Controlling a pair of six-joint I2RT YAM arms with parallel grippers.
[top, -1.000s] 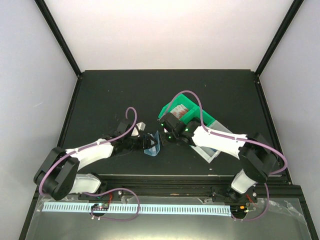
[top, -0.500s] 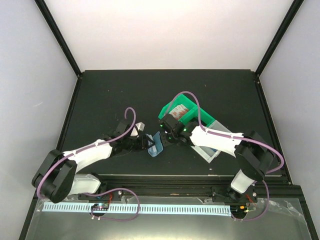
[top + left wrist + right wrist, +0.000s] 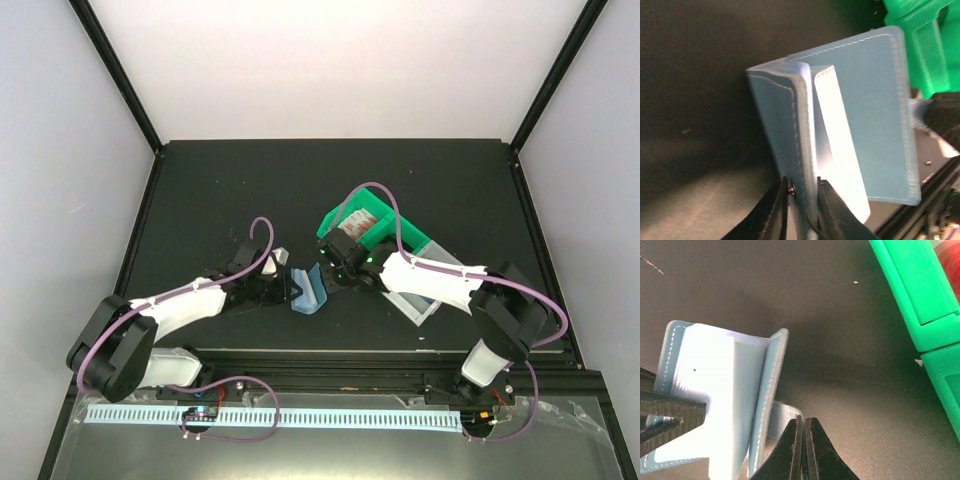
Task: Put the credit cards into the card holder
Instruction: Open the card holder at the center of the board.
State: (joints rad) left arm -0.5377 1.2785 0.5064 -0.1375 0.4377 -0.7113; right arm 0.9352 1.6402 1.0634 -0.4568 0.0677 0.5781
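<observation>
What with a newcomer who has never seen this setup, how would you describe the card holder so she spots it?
On the black table, look near the middle front, where the two arms meet just left of the green bins. The card holder is the small pale-blue stitched wallet standing half open, pinched in the left arm's fingers; the bin beside it is rigid and green.

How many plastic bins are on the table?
3: two green bins right of centre; white bin nearer, mostly under the right arm. More could hide beneath it.

Card holder (image 3: 308, 290) front-left of bin (image 3: 328, 222)
</observation>
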